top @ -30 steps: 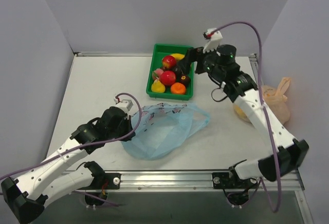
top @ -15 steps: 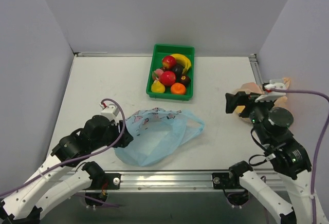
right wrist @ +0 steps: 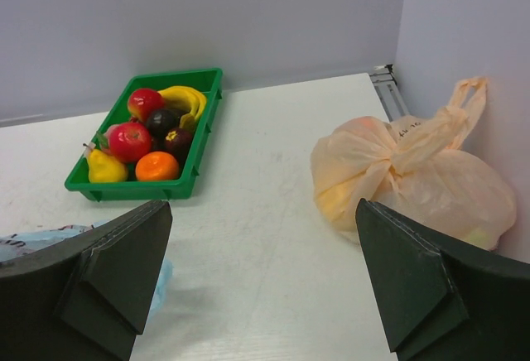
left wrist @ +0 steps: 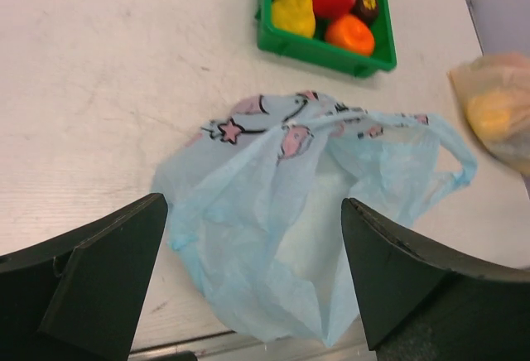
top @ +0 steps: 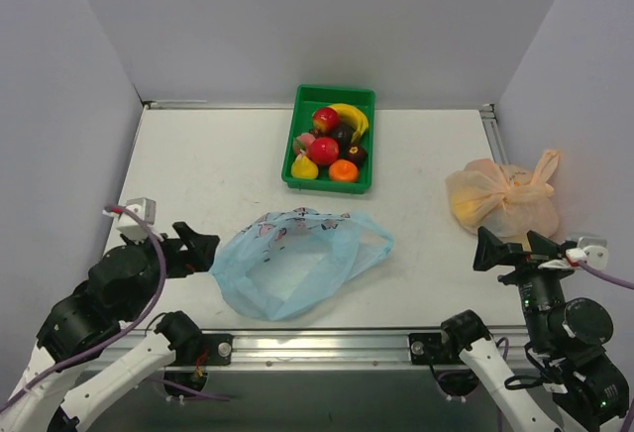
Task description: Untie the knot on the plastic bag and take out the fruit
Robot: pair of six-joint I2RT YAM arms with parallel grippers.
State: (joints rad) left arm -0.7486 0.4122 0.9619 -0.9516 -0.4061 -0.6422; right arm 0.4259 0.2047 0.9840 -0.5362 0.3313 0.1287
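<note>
Left pincer [top: 203,251] back — tray [top: 327,183] past bag [top: 287,271]

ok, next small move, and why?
Probably just park both arms. The thin light blue plastic bag lies flat, untied and open-mouthed, with no bulge visible inside, and the toy fruit sits in the green plastic tray. The left tool and right tool are both open and empty.

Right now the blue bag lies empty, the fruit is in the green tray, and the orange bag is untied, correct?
Not quite. The orange bag is knotted shut, as the right wrist view shows. The blue bag does lie empty, and the fruit is in the green tray.
</note>
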